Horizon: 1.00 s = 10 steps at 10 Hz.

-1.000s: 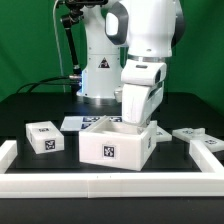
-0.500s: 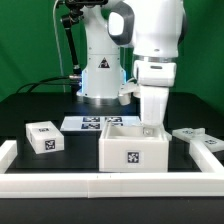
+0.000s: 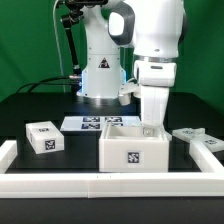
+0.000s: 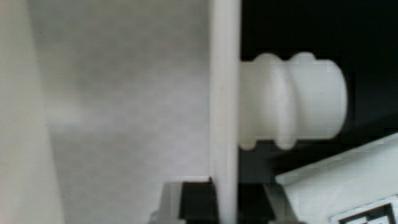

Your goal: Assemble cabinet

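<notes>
Since a second ago the cabinet frame [image 3: 132, 148] has turned from skewed to square with the white border rail [image 3: 110, 183]; over the last half second nothing shifts. It sits open side up on the black table [image 3: 20, 112], near the edge closest to the exterior camera, about midway along it. The gripper [image 3: 150, 127] comes down from above at the frame's far wall, toward the exterior view's right. In the wrist view its fingers [image 4: 191, 205] are clamped on that thin wall, beside a ribbed white knob [image 4: 295, 100]. A small drawer block [image 3: 44, 137] lies toward the exterior view's left corner, a flat panel [image 3: 196, 136] toward the right edge, and the marker board [image 3: 92, 122] lies behind.
</notes>
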Each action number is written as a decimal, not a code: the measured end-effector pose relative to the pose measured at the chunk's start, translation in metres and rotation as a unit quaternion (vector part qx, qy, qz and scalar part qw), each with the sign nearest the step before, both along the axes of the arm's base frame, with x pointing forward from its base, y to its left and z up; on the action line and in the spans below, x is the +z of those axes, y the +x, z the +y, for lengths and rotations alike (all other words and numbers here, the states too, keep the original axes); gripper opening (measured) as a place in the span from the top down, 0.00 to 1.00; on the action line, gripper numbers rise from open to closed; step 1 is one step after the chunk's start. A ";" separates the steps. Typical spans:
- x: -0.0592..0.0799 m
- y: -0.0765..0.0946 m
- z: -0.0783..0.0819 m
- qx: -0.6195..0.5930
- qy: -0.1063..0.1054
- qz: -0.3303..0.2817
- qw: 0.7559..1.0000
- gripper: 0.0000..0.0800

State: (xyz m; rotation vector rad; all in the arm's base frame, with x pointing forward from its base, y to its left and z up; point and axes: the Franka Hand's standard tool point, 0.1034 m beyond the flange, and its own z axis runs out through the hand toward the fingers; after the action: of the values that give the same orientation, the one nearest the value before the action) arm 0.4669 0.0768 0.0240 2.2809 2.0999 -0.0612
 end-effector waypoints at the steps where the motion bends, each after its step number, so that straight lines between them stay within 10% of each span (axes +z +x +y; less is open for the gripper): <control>1: 0.000 0.006 0.008 0.007 -0.004 0.007 1.000 0.96; 10: 0.001 0.042 0.043 0.028 -0.001 0.002 1.000 0.96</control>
State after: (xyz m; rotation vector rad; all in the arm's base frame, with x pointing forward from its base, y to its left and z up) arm 0.5091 0.1200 0.0248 2.2224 2.1631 -0.0653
